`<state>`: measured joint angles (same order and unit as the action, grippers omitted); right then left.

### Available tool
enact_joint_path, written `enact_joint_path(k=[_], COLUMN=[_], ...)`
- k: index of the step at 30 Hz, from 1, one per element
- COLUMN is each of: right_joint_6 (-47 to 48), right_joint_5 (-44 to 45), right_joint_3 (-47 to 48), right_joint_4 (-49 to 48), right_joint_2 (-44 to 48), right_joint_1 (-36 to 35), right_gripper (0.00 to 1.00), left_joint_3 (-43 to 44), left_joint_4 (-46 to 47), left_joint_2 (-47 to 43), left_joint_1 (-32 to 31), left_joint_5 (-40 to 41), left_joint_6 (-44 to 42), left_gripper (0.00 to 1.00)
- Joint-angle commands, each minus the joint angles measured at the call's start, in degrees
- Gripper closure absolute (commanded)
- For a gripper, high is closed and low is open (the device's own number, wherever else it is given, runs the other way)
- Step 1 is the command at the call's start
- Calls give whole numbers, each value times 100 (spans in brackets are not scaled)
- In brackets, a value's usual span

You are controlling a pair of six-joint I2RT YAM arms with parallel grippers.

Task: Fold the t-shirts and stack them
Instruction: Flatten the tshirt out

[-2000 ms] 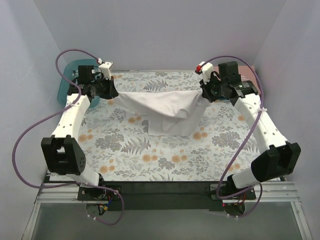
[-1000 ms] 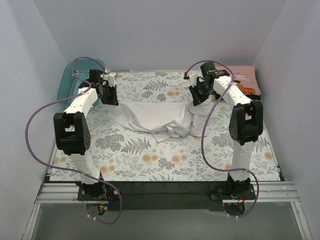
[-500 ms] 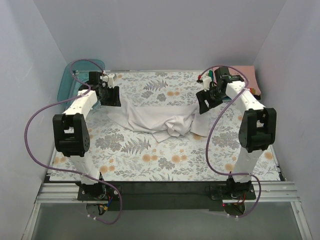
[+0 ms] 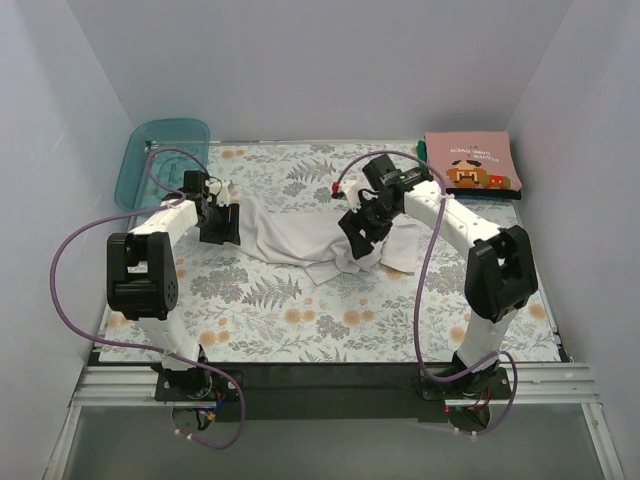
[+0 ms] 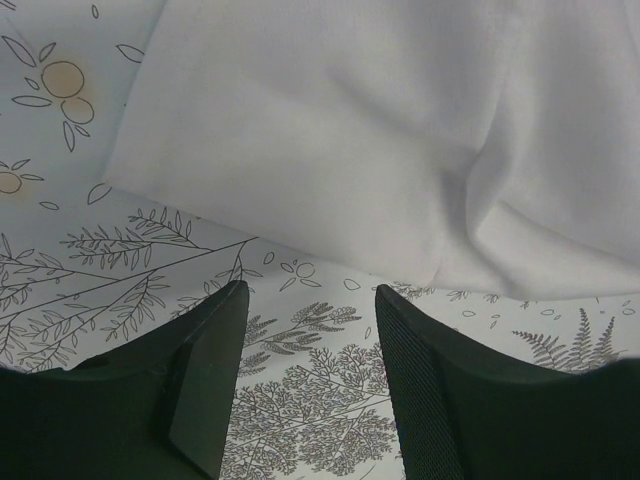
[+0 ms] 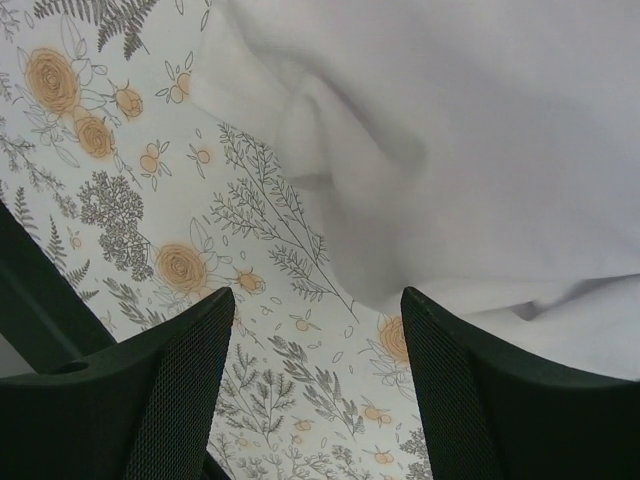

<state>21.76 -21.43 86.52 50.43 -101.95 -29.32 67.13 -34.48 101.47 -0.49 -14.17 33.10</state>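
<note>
White t-shirt (image 4: 300, 238) lies rumpled across the middle of the desk (image 4: 300, 330), between our two arms and bunched thicker toward its right end. A teal tray (image 4: 160, 160) sits at the upper left of the overhead frame, and the salmon-pink book (image 4: 470, 165) lies flat at the upper right.

We judge the white cloth is not yet flat enough to fold. On the left, a pinch at the near edge could catch only one layer, so the shirt would twist when lifted. On the right, the heaped folds could make us grab several layers at once and drag the bundle instead of spreading it.

Left jaws stand well apart and empty over the printed desk, with the shirt's edge just ahead of them. Right jaws are spread wide too and hold nothing, with the rumpled edge just beyond. We cannot tell whether the left pair touches the desk; the right pair does not.
</note>
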Motion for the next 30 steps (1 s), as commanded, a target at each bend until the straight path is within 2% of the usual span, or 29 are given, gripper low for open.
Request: enact_joint_path(k=[1, 7, 10, 11, 12, 13, 14, 15, 16, 17, 18, 19, 21, 27, 30], right_joint_6=[-163, -268, -339, -348, -356, -365, -374, -392, -392, -392, -383, -339, -286, -172, -76], right_joint_5=[296, 745, 956, 1044, 1140, 1289, 1325, 1352, 1413, 1431, 1449, 1405, 1300, 711, 728], right_joint_3=[-109, -249, -259, -206, -162, -101, 21, 110, 180, 346, 426, 505, 768, 1507, 1701], right_joint_4=[-86, -315, -446, -490, -491, -491, -482, -473, -464, -456, -456, -456, -456, -421, -315], right_joint_2=[-228, -614, -799, -843, -887, -923, -923, -897, -827, -774, -713, -573, -414, -88, -106], right_joint_1=[-100, -416, -452, -452, -452, -434, -408, -329, -285, -232, -119, -31, 223, 962, 1034], right_gripper=[25, 23, 32, 44, 51, 58, 73, 81, 93, 99, 99, 99, 99, 99, 99], left_joint_3=[54, 177, 186, 195, 204, 238, 265, 283, 309, 387, 423, 484, 651, 1195, 1503], left_joint_4=[196, 205, 292, 336, 363, 363, 380, 398, 416, 424, 424, 416, 407, 389, 319], left_joint_2=[-224, 65, 276, 329, 399, 452, 566, 619, 663, 759, 804, 839, 796, 602, 567], left_joint_1=[32, 32, 23, 23, 23, 23, 23, 23, 23, 23, 23, 23, 23, 23, 23], left_joint_5=[160, 195, 318, 354, 380, 380, 389, 407, 433, 485, 521, 530, 451, 266, 240], left_joint_6=[38, 100, 118, 135, 135, 144, 144, 135, 118, 83, 74, 65, 82, 179, 179], left_gripper=[47, 45, 45, 45, 46, 48, 50, 53, 62, 70, 77, 90, 99, 100, 100])
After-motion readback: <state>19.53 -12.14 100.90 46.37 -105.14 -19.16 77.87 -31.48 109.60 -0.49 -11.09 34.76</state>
